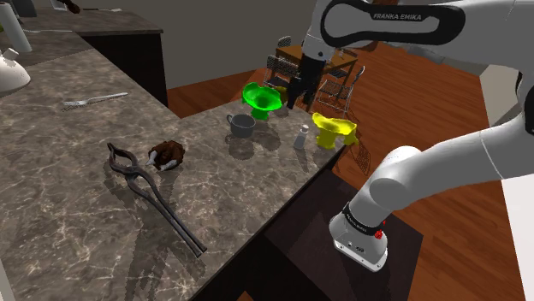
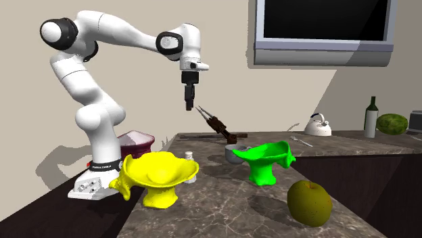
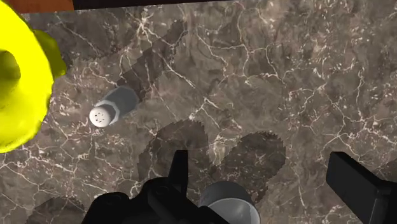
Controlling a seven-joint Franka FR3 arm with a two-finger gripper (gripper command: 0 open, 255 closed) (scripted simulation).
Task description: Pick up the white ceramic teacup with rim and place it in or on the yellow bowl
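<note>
Your gripper (image 1: 299,98) hangs spread above the worktop (image 1: 86,201). Grey teacup (image 1: 240,125) sits below at its 8 o'clock, shoulder view. Yellow bowl (image 1: 332,128) is at teacup's 3 o'clock.

The maker's name, FRANKA EMIKA, runs in light capitals along a black panel on the upper link of the arm (image 1: 389,19). The black band (image 1: 361,221) round its base carries marks too small to read.

Teacup (image 3: 229,201) cut off @ edge, pt. behind fingers (image 3: 180,170); yellow bowl (image 3: 22,102) also cropped.
</note>
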